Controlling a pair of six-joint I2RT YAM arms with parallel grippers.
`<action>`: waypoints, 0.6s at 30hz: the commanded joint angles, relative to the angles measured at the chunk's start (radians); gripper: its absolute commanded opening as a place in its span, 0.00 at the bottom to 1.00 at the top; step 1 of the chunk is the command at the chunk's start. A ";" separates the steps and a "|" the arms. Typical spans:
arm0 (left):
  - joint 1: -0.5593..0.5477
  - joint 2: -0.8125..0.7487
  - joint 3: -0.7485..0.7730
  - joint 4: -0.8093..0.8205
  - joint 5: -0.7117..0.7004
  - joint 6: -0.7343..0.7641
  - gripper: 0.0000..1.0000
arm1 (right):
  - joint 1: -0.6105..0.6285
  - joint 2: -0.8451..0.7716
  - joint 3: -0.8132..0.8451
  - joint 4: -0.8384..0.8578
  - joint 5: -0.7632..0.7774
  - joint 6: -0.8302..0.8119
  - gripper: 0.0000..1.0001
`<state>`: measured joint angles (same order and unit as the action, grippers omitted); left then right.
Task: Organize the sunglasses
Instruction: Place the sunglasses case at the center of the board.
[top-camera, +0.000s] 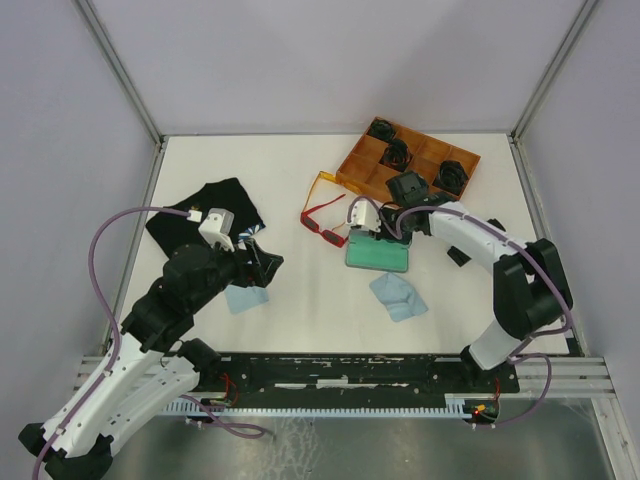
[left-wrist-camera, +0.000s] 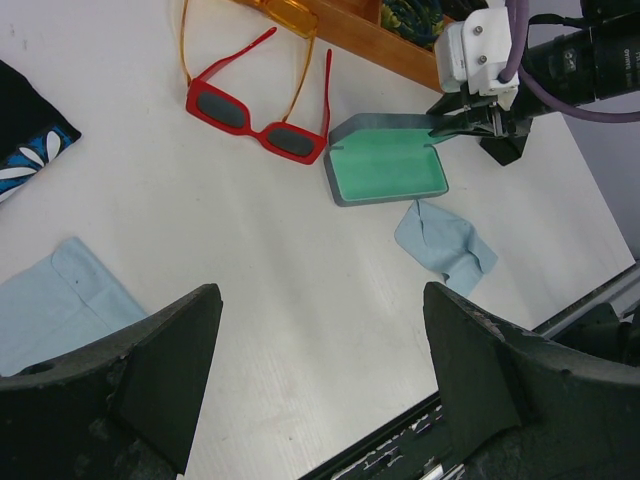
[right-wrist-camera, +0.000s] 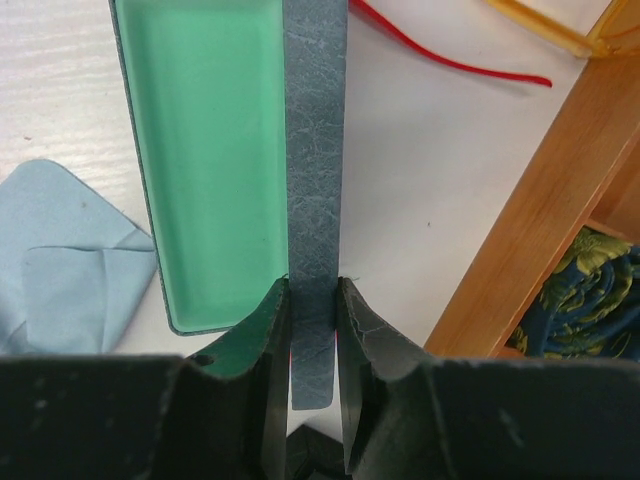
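Note:
The red sunglasses (top-camera: 322, 222) with dark lenses lie open on the table, also in the left wrist view (left-wrist-camera: 258, 112). The orange-yellow sunglasses (top-camera: 325, 183) lie behind them against the wooden tray (top-camera: 352, 163), also in the left wrist view (left-wrist-camera: 285, 15). A grey-blue case (top-camera: 377, 252) with a green lining lies open right of the red pair. My right gripper (right-wrist-camera: 313, 300) is shut on the case's lid (right-wrist-camera: 315, 150) and holds it upright. My left gripper (left-wrist-camera: 320, 345) is open and empty above bare table.
The wooden tray holds several dark patterned bundles (top-camera: 396, 153). A light blue cloth (top-camera: 398, 296) lies right of centre, another (top-camera: 246, 297) under my left arm. A black cloth (top-camera: 205, 208) with a blue pattern lies at the left.

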<state>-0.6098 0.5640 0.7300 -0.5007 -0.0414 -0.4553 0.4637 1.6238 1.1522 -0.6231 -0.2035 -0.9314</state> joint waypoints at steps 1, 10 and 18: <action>0.003 -0.001 0.002 0.028 0.017 0.050 0.88 | 0.001 0.040 0.088 0.040 -0.070 -0.047 0.06; 0.004 -0.001 0.003 0.027 0.014 0.050 0.88 | 0.005 0.144 0.207 -0.007 -0.153 -0.069 0.10; 0.004 0.000 0.003 0.028 0.012 0.050 0.88 | 0.009 0.189 0.253 -0.020 -0.137 -0.030 0.26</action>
<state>-0.6098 0.5640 0.7300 -0.5007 -0.0422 -0.4553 0.4648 1.7954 1.3464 -0.6487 -0.3149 -0.9733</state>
